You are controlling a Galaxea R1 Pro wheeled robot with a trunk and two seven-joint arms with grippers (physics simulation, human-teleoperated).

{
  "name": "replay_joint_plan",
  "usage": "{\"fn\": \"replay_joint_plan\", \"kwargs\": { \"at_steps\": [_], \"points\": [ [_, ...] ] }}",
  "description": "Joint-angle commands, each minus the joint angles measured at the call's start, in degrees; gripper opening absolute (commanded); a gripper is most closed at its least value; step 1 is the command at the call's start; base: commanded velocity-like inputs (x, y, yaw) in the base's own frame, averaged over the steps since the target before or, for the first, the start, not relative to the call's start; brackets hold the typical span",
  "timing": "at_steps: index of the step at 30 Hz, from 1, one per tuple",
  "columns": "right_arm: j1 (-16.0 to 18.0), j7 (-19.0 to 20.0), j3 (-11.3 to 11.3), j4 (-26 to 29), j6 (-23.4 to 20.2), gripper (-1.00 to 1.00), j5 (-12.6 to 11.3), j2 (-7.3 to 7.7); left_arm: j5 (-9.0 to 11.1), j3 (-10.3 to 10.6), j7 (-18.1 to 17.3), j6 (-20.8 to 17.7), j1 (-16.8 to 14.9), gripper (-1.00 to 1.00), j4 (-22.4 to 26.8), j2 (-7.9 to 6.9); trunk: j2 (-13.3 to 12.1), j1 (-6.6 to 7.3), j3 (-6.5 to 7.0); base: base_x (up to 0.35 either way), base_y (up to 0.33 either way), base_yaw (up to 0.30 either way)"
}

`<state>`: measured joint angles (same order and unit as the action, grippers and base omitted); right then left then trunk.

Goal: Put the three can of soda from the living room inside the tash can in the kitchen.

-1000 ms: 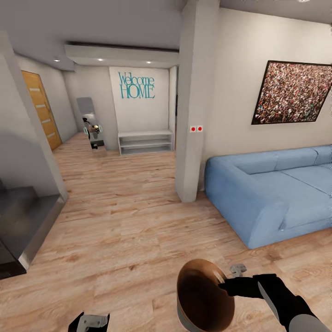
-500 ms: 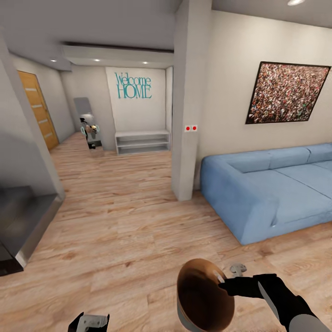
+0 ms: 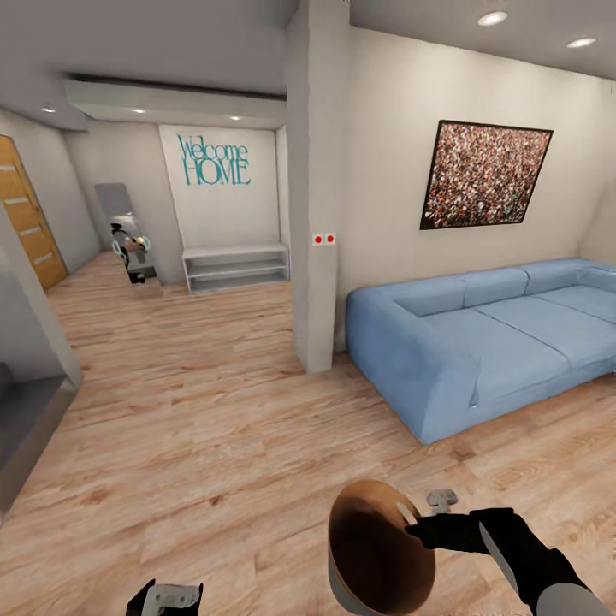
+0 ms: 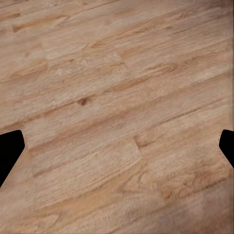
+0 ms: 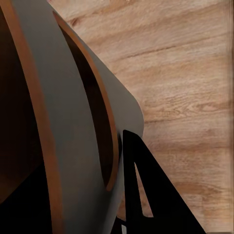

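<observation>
The trash can (image 3: 376, 547), grey outside with a tan-brown rim and inside, hangs tilted low in front of me over the plank floor. My right gripper (image 3: 417, 524) is shut on its rim, one finger inside and one outside. In the right wrist view the bin's wall (image 5: 73, 146) rises close beside a black finger (image 5: 146, 195). My left gripper (image 3: 167, 596) hangs low at the left. In the left wrist view it (image 4: 117, 148) is open, with only floor between its fingers. The three soda cans are out of view.
A light blue sofa (image 3: 479, 334) stands at the right under a framed picture (image 3: 483, 175). A grey pillar (image 3: 312, 188) rises ahead. Beyond it are a white shelf (image 3: 235, 267), a leaning mirror (image 3: 124, 231) and a wooden door (image 3: 26, 214). A dark grey unit (image 3: 26, 428) is at the left.
The whole picture has shifted left, so the camera has turned to the right and more of the sofa shows. Both arms and the bin keep their places in the picture.
</observation>
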<state>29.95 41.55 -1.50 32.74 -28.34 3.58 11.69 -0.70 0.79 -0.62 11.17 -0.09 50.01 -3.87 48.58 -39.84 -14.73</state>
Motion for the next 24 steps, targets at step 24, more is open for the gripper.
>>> {"fn": "replay_joint_plan", "kwargs": {
  "at_steps": [24],
  "points": [
    [0.04, -0.07, -0.47, 0.12, -0.3, -1.0, -0.93, -0.02, 0.0, 0.0, 0.0, 0.08, 0.0, 1.0, 0.09, 0.0, 0.0, 0.0, 0.67, 0.0, 0.0, -0.244]
  ]
}}
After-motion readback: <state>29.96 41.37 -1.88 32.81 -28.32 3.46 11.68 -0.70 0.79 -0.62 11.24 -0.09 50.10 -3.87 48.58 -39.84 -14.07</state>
